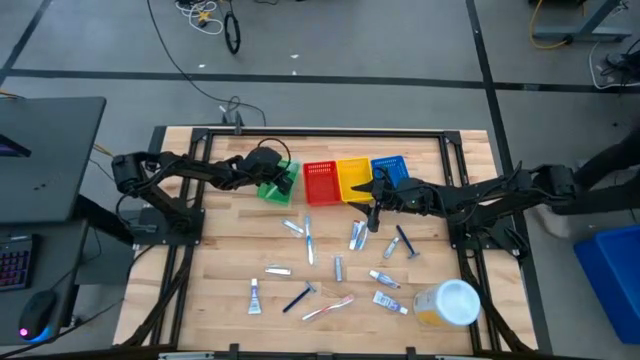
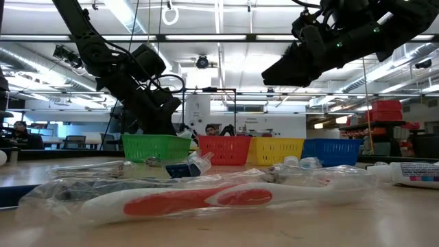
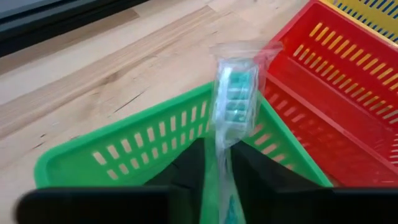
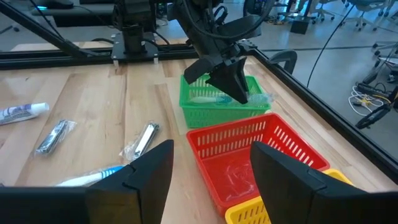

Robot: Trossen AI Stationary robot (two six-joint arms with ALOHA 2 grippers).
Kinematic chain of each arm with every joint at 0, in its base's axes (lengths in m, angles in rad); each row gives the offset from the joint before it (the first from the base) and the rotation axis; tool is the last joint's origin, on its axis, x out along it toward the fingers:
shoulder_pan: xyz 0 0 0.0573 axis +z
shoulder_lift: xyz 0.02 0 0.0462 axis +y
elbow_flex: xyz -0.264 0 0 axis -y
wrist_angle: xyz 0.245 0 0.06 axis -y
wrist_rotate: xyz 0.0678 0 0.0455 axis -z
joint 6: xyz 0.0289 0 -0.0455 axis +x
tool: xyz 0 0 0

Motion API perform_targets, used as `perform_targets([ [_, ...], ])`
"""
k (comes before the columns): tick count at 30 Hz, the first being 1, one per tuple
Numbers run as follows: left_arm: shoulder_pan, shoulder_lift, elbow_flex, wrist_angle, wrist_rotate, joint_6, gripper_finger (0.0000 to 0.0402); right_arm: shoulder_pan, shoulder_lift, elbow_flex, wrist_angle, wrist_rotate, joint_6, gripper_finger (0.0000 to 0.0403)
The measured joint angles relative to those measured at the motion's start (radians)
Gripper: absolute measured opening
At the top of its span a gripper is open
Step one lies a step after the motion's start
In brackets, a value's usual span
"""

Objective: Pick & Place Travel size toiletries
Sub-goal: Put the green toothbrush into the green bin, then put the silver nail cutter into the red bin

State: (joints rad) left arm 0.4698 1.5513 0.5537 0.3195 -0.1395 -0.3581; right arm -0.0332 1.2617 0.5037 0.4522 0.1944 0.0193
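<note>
- Your left end effector (image 3: pixel 217 171) is over the green basket (image 3: pixel 155 149), closed on a wrapped toothbrush (image 3: pixel 233 99) whose teal-bristled head pokes out past the fingers.
- From the right wrist view you can see that toothbrush (image 4: pixel 217 98) lying across the green basket (image 4: pixel 211 109), with the left end effector (image 4: pixel 239 93) above it.
- Your right end effector (image 1: pixel 374 208) hangs above the surface (image 1: pixel 220 250) just in front of the yellow basket (image 1: pixel 354 178), fingers spread and holding nothing.
- The red basket (image 1: pixel 320 182) sits between the green and yellow ones; the blue basket (image 1: pixel 392 168) ends the row.
- The remaining toiletries (image 1: pixel 310 245) lie scattered on the surface in front of the baskets: tubes, razors, toothbrushes.
- A white-lidded jar (image 1: pixel 450 303) lies near the front right corner.
</note>
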Motion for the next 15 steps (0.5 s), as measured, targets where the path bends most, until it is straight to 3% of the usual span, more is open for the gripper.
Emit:
perform_targets([
  [7, 0.000, -0.013, 0.004, 0.000, -0.019, 0.046, 0.0170, 0.000, 0.000, 0.000, 0.000, 0.000, 0.000, 0.0224],
  [15, -0.040, -0.152, 0.053, -0.165, -0.029, 0.120, 0.0189, 0.001, 0.000, 0.000, -0.008, -0.009, 0.002, 0.0237],
])
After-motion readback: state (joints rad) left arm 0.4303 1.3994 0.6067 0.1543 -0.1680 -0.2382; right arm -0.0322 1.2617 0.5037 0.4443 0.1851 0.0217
